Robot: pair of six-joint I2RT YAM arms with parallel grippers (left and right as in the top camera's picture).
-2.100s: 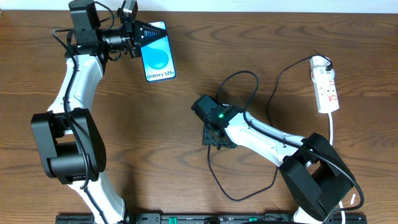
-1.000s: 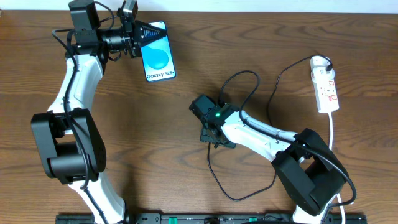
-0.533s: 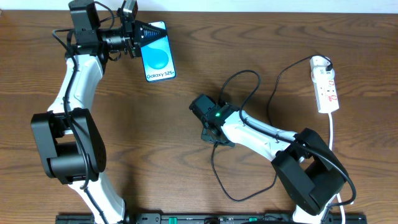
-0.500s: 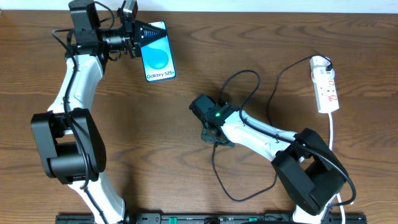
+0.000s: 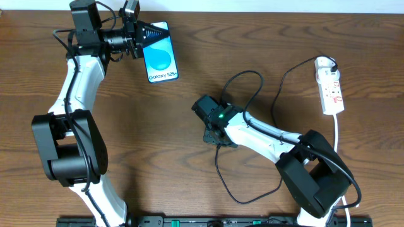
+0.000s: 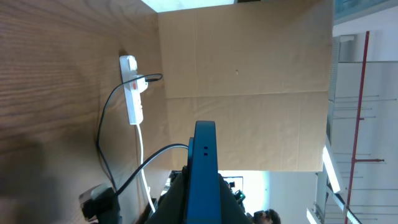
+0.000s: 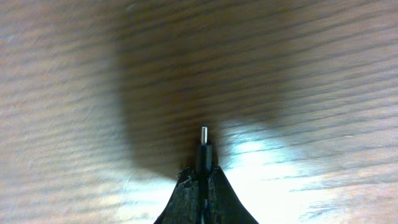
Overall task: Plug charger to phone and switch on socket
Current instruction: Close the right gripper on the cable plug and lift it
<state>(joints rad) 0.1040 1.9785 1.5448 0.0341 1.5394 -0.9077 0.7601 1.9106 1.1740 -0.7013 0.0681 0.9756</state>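
Note:
The phone (image 5: 161,57), blue screen up, is held up over the table's back left, and my left gripper (image 5: 146,33) is shut on its top end. From the left wrist, the phone (image 6: 204,155) appears as a blue edge clamped between the dark fingers (image 6: 177,199). My right gripper (image 5: 215,140) sits mid-table, shut on the charger (image 5: 216,165) near its free end. The right wrist view shows the charger's small metal plug tip (image 7: 203,134) sticking out just past the shut right gripper (image 7: 202,177), close above the wood. The white socket (image 5: 331,88) lies at the far right.
The black cable loops across the table behind the right arm (image 5: 265,135) and runs to the socket's top end (image 5: 323,62). The thick white cord (image 5: 338,129) trails from the socket toward the front edge. A cardboard wall (image 6: 249,81) stands beyond the table's right side.
My right gripper has closed on the charger's plug end, which it stood open over a second ago. The left arm and phone have not moved.

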